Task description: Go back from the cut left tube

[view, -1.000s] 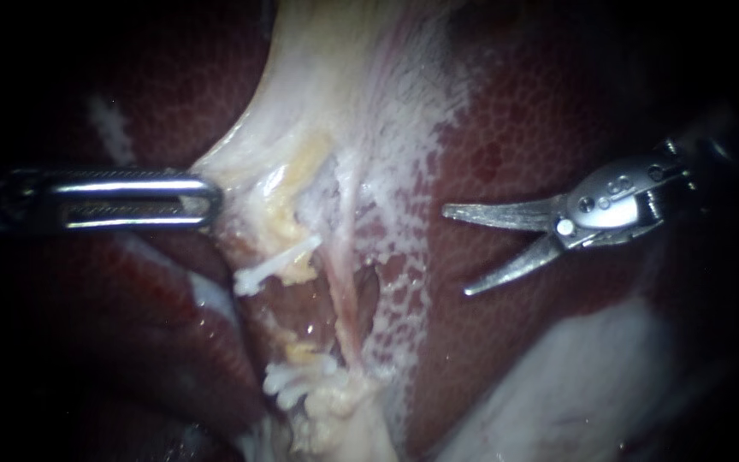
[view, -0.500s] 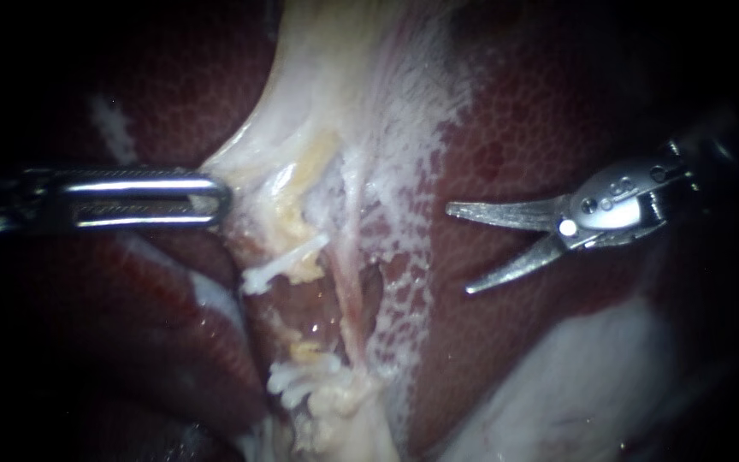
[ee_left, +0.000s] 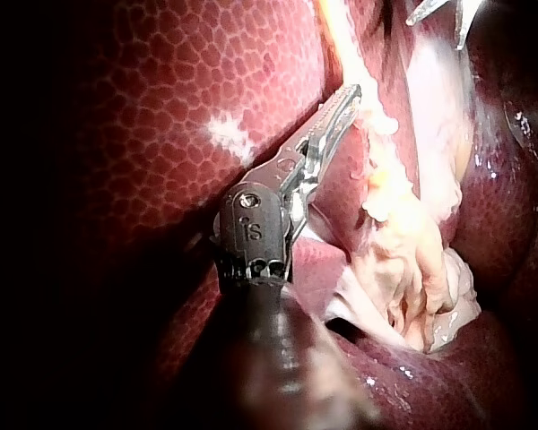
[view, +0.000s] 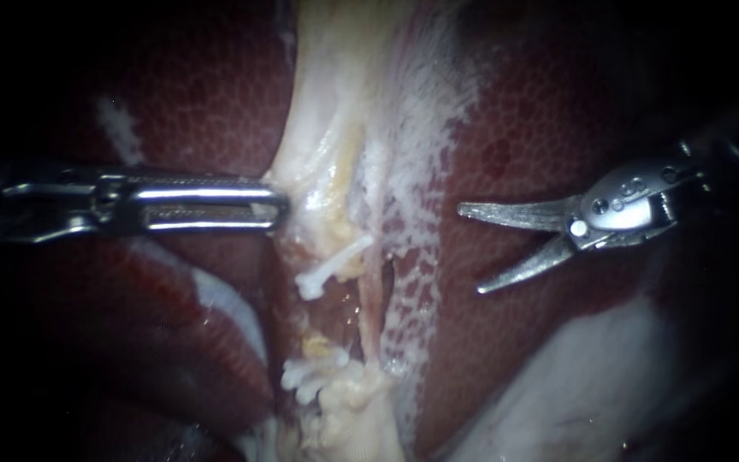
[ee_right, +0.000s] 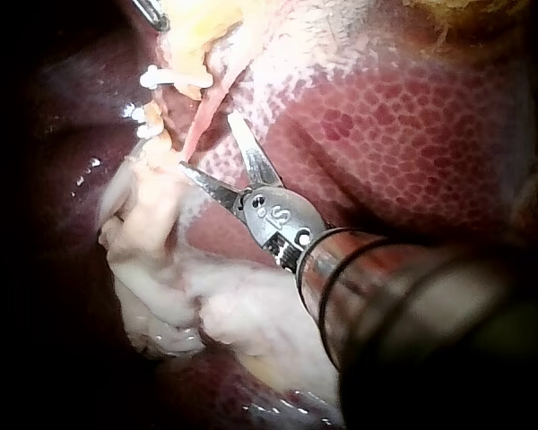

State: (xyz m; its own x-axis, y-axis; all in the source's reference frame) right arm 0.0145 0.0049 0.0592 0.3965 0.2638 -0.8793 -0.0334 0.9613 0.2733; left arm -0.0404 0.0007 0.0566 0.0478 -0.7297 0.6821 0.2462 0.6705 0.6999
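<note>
Nearest to the endoscope are the two instruments. The left instrument comes in from the left edge at middle height, and its claw is closed on the edge of the pale tissue that runs down the centre of the frame. In the left wrist view the left instrument shows the same: the two halves lie nearly together with the pale strand at their end. The right instrument comes in from the right edge. Its claw stands wide open in a V, holds nothing, and hangs over the liver, well apart from the tubes. In the right wrist view the open tips of the right instrument point toward the clips without touching them. A little deeper, in the lower centre of the frame, lies the cut left tube. One white clip sits on its upper end and a group of white clips on its lower end, with a gap between them. Just to the right of it a thin pink tube runs down in one piece. Behind everything the dark red liver fills both sides.
</note>
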